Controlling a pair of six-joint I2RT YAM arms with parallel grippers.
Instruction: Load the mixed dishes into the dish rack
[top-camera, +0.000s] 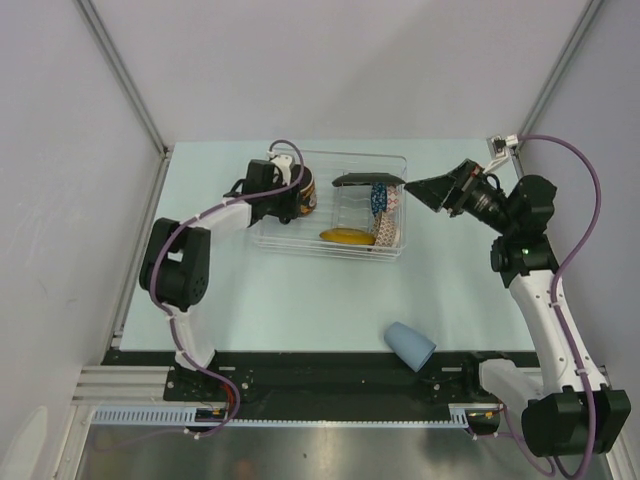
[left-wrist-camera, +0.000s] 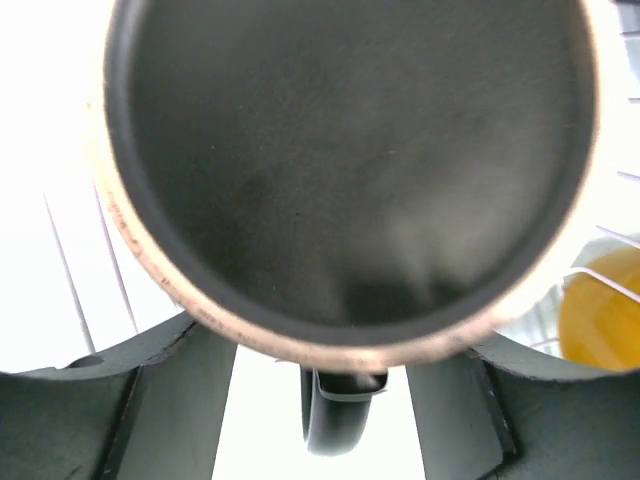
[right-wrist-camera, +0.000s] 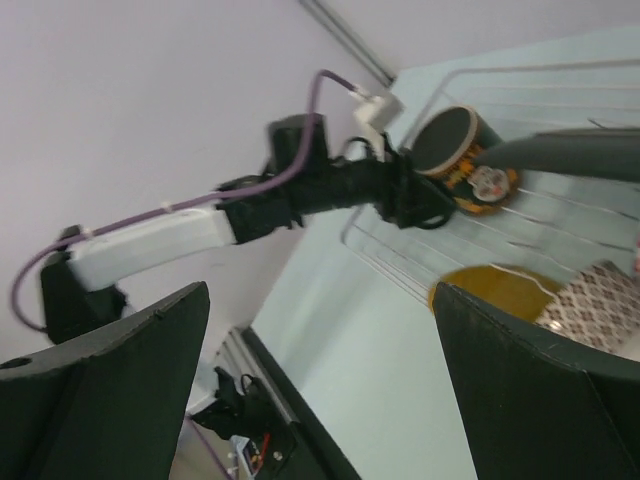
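The left gripper (left-wrist-camera: 330, 395) has its jaws partly spread around the black handle (left-wrist-camera: 340, 430) of the black-and-orange patterned mug with a dark inside (left-wrist-camera: 340, 160). In the left wrist view there is bright space on both sides of the handle, so neither finger appears to touch it and the mug looks released. The mug is tilted, with its mouth turned towards that gripper, at the left end of the clear plastic ribbed dish rack (top-camera: 300, 245), which sits at the far middle of the pale green table (top-camera: 300, 300).

Further right in the rack, the black square plate (top-camera: 365, 180) stands on edge with the blue-and-white patterned bowl (top-camera: 380, 198) just beside it. The yellow round saucer (top-camera: 343, 236) leans by the near wall.

The right gripper (top-camera: 440, 188) hangs just off the rack's far right end, its jaws spread as wide as they go and holding nothing.

The small light-blue cup (top-camera: 410, 345) lies on its side on the table at the near edge, right of centre and well apart from the rack.

The step in hand looks like setting down the mug, with five dishes loaded and only the cup left out. The left arm should next back straight away so its fingers do not catch the handle. The cup lies closer to the right arm's base, so that gripper would have to come to the near side, close on the cup's wall and carry it to a free slot.
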